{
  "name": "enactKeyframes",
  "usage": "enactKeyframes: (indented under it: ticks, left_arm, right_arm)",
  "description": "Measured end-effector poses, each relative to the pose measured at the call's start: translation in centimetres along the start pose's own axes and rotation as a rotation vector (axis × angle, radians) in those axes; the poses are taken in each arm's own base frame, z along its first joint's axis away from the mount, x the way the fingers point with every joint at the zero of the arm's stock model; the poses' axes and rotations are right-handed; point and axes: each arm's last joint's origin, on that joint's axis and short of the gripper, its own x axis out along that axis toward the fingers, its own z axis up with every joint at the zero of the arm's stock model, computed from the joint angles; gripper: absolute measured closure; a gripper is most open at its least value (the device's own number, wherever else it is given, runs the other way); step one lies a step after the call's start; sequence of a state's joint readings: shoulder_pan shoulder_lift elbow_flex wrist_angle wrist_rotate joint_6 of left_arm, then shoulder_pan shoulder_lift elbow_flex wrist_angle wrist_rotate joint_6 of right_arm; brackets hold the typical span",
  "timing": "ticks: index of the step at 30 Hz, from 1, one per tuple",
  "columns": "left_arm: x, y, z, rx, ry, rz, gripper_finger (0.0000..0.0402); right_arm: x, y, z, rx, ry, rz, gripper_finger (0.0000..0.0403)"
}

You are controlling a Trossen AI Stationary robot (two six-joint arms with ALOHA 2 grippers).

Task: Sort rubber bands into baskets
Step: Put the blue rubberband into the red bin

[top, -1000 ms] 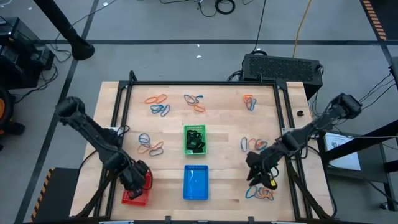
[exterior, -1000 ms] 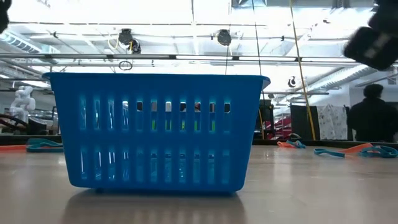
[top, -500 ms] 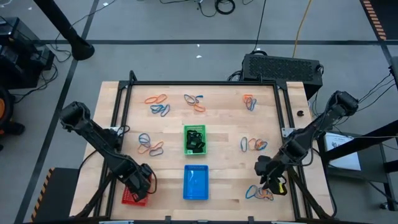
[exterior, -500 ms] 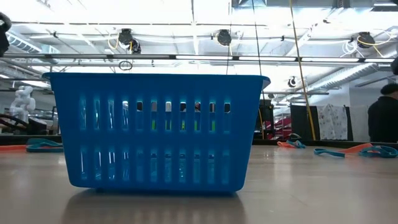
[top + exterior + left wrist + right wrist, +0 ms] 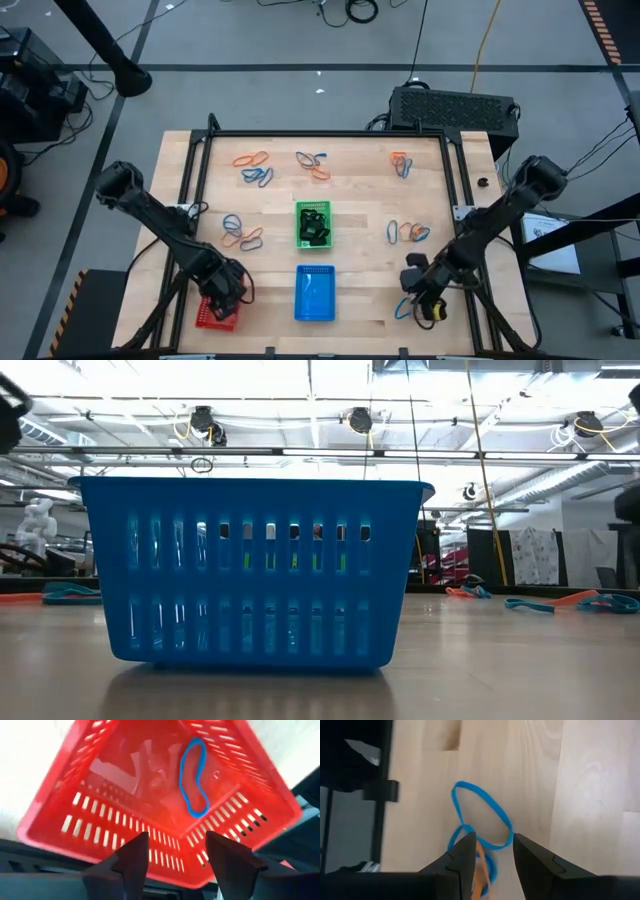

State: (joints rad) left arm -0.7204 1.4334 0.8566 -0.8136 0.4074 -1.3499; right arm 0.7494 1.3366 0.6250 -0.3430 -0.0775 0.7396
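green basket (image 5: pixel 313 224) holds chunky black parts, the blue basket (image 5: pixel 314 294) sits just in front of it, and the red basket (image 5: pixel 150 795) holds one blue rubber band (image 5: pixel 194 776). loose orange and blue rubber bands (image 5: pixel 244 233) lie in clusters across the counter (image 5: pixel 360 190).

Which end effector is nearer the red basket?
Left. The left end effector hangs open right over the red basket; the right end effector is across the table, beyond the blue basket.

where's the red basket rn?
High view: red basket sits at the table's near-left corner, left of the blue basket, directly under the open left pincer.
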Motion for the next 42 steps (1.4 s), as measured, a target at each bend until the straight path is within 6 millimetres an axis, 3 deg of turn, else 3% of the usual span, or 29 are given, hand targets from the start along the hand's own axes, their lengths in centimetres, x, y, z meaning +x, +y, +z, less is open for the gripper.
enactKeyframes:
  ticks: [9, 13, 19, 24, 33, 42]
  left_arm:
    - [-4.3, 1.0, -0.4, 0.021, -0.082, -0.148, 0.0196]
    - [-6.8, 0.8, 0.3, 0.071, -0.357, -0.24, 0.0196]
    - [-9.2, -0.6, 3.1, 0.195, -0.822, -0.328, 0.0196]
    - [-10.5, -1.6, 5.7, 0.293, -1.033, -0.349, 0.0196]
    - [-11.0, -1.0, 9.1, 0.342, -1.066, -0.331, 0.0196]
    - [-11.5, 0.0, 10.6, 0.333, -1.05, -0.324, 0.0196]
  right_arm:
    - [2.8, 0.1, 0.2, 0.034, 0.015, -0.008, 0.028]
    - [3.9, 0.2, 0.2, 0.029, 0.022, -0.009, 0.028]
    - [4.4, 0.0, 0.1, 0.058, 0.018, -0.046, 0.028]
    - [4.1, 0.0, 0.3, 0.102, -0.002, -0.042, 0.028]
    - [3.1, 0.0, 0.3, 0.227, -0.04, -0.049, 0.028]
    - [3.3, 0.7, -0.9, 0.251, -0.008, -0.079, 0.028]
